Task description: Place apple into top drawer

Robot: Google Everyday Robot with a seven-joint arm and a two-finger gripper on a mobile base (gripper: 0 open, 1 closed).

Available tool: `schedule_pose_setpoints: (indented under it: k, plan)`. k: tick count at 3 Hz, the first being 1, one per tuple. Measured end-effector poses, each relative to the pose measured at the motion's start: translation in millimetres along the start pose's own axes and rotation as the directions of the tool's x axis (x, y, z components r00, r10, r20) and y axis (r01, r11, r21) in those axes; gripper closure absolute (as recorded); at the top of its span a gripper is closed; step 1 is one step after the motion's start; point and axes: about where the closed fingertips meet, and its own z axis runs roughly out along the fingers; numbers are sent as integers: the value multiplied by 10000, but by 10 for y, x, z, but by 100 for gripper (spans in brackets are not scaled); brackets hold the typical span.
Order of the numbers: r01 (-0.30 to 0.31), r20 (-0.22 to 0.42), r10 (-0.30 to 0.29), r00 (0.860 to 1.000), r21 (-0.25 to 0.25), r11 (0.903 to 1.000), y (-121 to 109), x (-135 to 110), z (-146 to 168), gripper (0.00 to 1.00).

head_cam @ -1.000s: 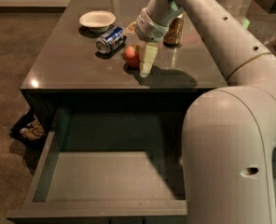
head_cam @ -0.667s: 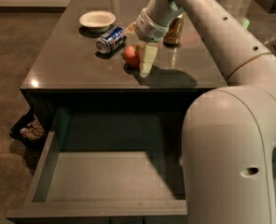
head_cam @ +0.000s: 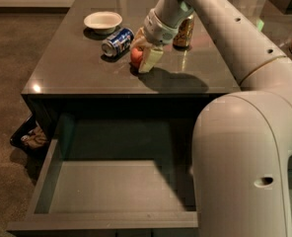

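- The apple (head_cam: pixel 135 57) sits on the dark counter (head_cam: pixel 77 65), just beside a blue soda can (head_cam: pixel 117 41).
- The gripper (head_cam: pixel 145 59) is down against the apple's right side. Honestly can't tell if it's clamped on or not.
- I'd want a centred squeeze, then a straight lift so the can doesn't get bumped.
- Then carry it over the open top drawer (head_cam: pixel 111 191) and release low, or it'll probably roll.

The white arm (head_cam: pixel 220 14) rises from 1 bulky joint (head_cam: pixel 244 152) at the frame's 4 o'clock side and stretches toward 11 o'clock in a long tapering link. Its wrist (head_cam: pixel 161 26) bends down, and the gripper (head_cam: pixel 145 63) points toward 7 o'clock, low at the tabletop (head_cam: pixel 77 68).
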Motion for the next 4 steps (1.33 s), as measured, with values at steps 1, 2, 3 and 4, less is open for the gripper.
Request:
schedule_pose_setpoints:
  k: [1, 2, 3, 4]
  plan:
    - [0, 0, 0, 10000, 0, 10000, 0, 0, 0, 71]
    - [0, 0, 0, 10000, 0, 10000, 0, 0, 0, 100]
    - [0, 1, 0, 10000, 0, 10000, 0, 0, 0, 100]
    - [594, 755, -615, 9953, 294, 9978, 39, -156, -153, 100]
